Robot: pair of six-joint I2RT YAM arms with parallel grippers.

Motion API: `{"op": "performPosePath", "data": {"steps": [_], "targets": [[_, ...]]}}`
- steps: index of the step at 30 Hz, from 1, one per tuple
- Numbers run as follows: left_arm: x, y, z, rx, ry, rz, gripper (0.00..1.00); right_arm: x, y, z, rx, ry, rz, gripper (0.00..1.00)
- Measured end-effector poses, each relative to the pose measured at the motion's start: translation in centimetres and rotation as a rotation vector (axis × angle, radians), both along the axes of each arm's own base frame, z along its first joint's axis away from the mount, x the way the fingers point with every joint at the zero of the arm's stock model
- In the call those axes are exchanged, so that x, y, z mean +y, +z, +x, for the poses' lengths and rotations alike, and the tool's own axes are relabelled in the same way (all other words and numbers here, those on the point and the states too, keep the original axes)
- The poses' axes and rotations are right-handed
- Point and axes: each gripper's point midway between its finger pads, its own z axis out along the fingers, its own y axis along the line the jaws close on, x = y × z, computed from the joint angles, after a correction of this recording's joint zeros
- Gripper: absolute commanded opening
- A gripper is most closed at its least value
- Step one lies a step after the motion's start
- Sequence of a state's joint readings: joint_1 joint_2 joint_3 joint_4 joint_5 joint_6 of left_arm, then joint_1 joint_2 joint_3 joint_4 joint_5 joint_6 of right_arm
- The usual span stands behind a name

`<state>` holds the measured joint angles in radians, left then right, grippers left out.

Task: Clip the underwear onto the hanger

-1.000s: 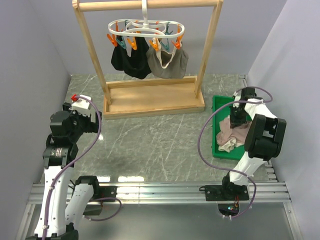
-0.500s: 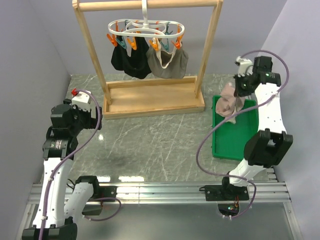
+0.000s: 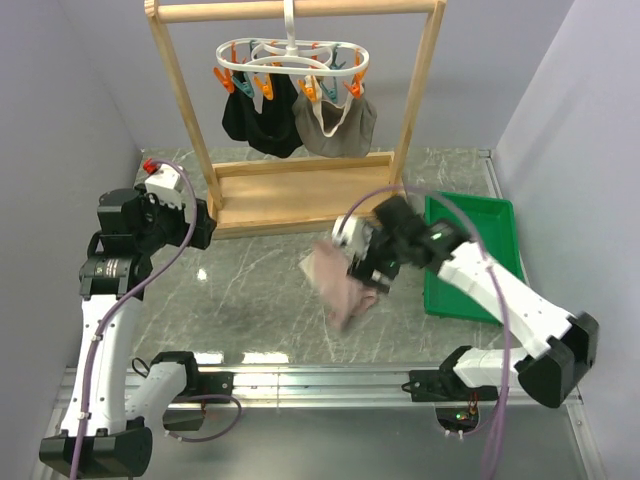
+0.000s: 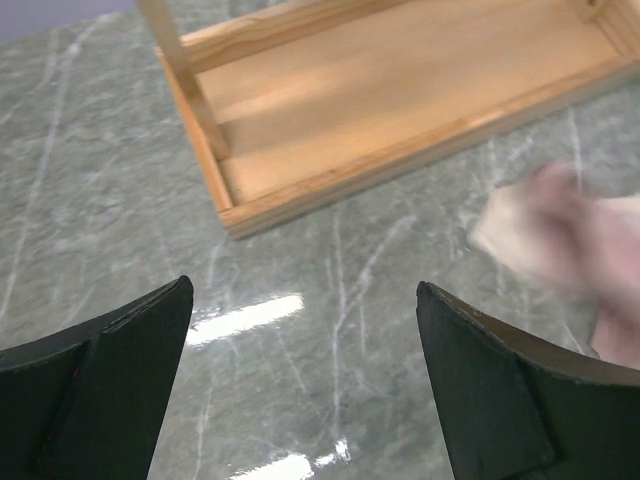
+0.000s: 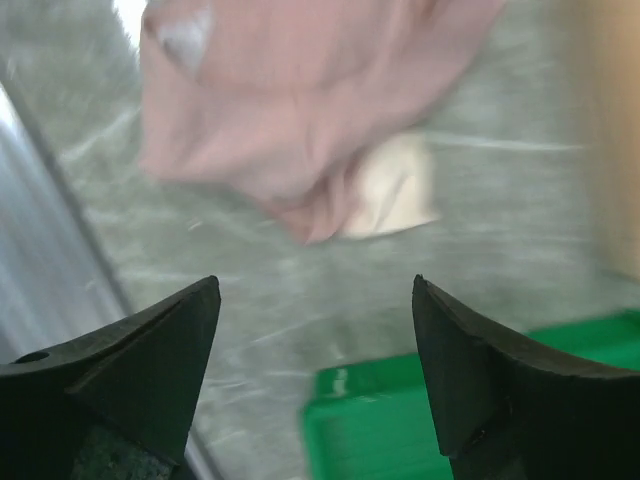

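One crumpled, motion-blurred pink underwear [image 3: 336, 286]

Grey marble table [image 3: 250, 290] between pale lilac walls [image 3: 60, 80]

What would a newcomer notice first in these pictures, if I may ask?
Most striking is the blurred pink underwear at the middle of the table, just beyond the open right gripper. Behind it, the white hanger on the wooden rack carries a black garment and a grey garment.

Blurred, crumpled pink-beige underwear [image 3: 338, 283] over the table [image 3: 260, 290]; white peg hanger [image 3: 290, 62] on wooden rack [image 3: 300, 195].
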<state>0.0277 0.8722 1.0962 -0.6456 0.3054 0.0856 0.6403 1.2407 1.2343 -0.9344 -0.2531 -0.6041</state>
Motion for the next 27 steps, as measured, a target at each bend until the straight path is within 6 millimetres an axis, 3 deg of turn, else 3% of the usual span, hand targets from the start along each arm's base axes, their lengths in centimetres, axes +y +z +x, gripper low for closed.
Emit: {"op": "performPosePath", "data": {"steps": [2, 5, 9, 11, 15, 22, 24, 27], "targets": [[-0.7, -0.2, -0.3, 0.014, -0.05, -0.005, 0.99, 0.2, -4.1, -2.3, 0.086, 0.047, -0.08, 0.85], [-1.7, -1.2, -0.9, 0.05, -0.137, 0.007, 0.99, -1.5, -7.1, -3.3, 0.147, 0.001, -0.151, 0.84], [-3.3, -3.1, -1.5, 0.117, -0.282, 0.013, 0.99, -2.3, -6.8, -2.0, 0.122, -0.111, -0.113, 0.78], [-4.1, -4.0, -1.4, 0.147, -0.338, -0.003, 0.94, -2.8, -6.6, -0.8, 0.117, -0.187, -0.079, 0.76], [-6.0, -6.8, -1.0, 0.192, -0.412, -0.039, 0.9, -4.2, -7.6, 1.7, 0.183, -0.358, -0.04, 0.72], [-14.6, -12.5, -1.6, 0.324, -0.611, -0.005, 0.76, -4.4, -9.7, 3.9, 0.337, -0.513, 0.019, 0.7], [-16.7, -14.3, -0.9, 0.377, -0.633, 0.021, 0.68, -4.3, -10.2, 4.2, 0.384, -0.542, 0.037, 0.69], [-19.2, -16.9, 1.1, 0.445, -0.63, 0.063, 0.64, -4.7, -10.8, 4.6, 0.443, -0.588, 0.058, 0.69]]}}
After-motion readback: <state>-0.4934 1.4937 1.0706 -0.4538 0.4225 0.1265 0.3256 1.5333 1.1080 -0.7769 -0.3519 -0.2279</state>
